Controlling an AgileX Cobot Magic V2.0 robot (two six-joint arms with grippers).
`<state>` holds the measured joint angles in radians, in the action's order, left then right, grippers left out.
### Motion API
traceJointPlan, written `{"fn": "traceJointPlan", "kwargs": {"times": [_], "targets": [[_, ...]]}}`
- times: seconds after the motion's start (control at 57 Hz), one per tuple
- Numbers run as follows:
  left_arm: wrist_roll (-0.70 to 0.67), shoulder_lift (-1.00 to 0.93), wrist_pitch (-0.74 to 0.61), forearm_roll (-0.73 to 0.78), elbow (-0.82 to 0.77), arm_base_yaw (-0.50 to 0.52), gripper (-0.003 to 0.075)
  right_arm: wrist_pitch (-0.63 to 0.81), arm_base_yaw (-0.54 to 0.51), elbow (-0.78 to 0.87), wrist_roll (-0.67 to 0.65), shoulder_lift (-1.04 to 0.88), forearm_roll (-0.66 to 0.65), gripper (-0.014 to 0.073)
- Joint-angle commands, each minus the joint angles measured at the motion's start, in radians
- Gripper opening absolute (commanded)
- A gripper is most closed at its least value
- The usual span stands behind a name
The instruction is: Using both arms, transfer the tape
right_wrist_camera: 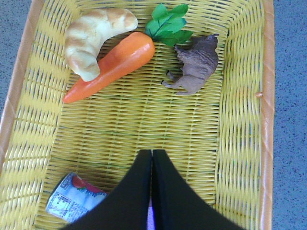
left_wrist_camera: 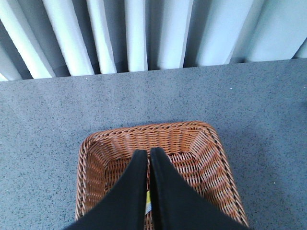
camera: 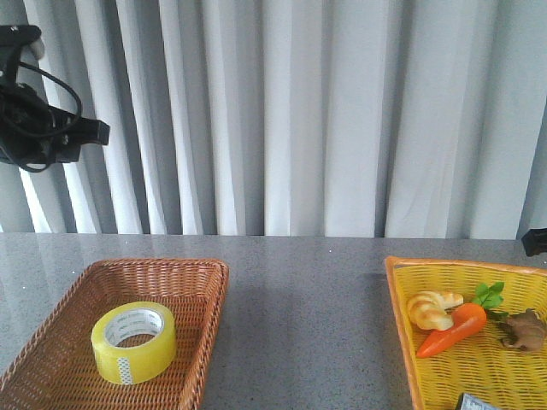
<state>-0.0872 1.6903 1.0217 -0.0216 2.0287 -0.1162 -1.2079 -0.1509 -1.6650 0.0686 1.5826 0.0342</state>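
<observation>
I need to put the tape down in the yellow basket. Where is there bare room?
The yellow basket has a bare middle, between the carrot and bison at one end and the can at the other. The end with the croissant is crowded.

Two baskets are counted on the grey surface (camera: 308, 316): one brown wicker basket (camera: 205, 295) and one yellow woven basket (camera: 402, 342). One roll of yellow tape (camera: 134, 342) is counted in the brown basket, beneath the left jaws. Five items are counted in the yellow basket: one croissant (right_wrist_camera: 96, 40), one carrot (right_wrist_camera: 112, 64) and one brown animal figure (right_wrist_camera: 196, 64) ahead of the right jaws, one printed can (right_wrist_camera: 72, 203) just beside them, and one purple item partly hidden by them. Two pairs of jaws are counted, each with its tips together.
</observation>
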Motion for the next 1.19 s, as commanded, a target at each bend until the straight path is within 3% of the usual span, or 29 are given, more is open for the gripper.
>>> {"fn": "traceJointPlan", "kwargs": {"times": [0.0, 0.509, 0.684, 0.842, 1.175], "targets": [[-0.004, -0.057, -0.039, -0.011, 0.026, 0.0, -0.0007, 0.039, -0.003, -0.024, 0.001, -0.032, 0.0, -0.0008], [-0.004, -0.052, -0.037, -0.006, 0.022, 0.0, -0.0006, 0.039, -0.003, -0.024, 0.001, -0.032, 0.0, -0.0008], [-0.004, -0.149, -0.055, 0.009, -0.068, -0.001, -0.0006, 0.038, -0.003, -0.024, 0.001, -0.032, 0.0, -0.0008], [-0.004, -0.4, -0.188, 0.007, -0.378, 0.008, -0.0006, 0.038, -0.003, -0.024, 0.001, -0.032, 0.0, -0.0008], [0.003, -1.08, -0.526, 0.098, -1.223, 0.007, -0.0006, 0.038, -0.003, -0.024, 0.001, -0.032, 0.0, -0.0008]]}}
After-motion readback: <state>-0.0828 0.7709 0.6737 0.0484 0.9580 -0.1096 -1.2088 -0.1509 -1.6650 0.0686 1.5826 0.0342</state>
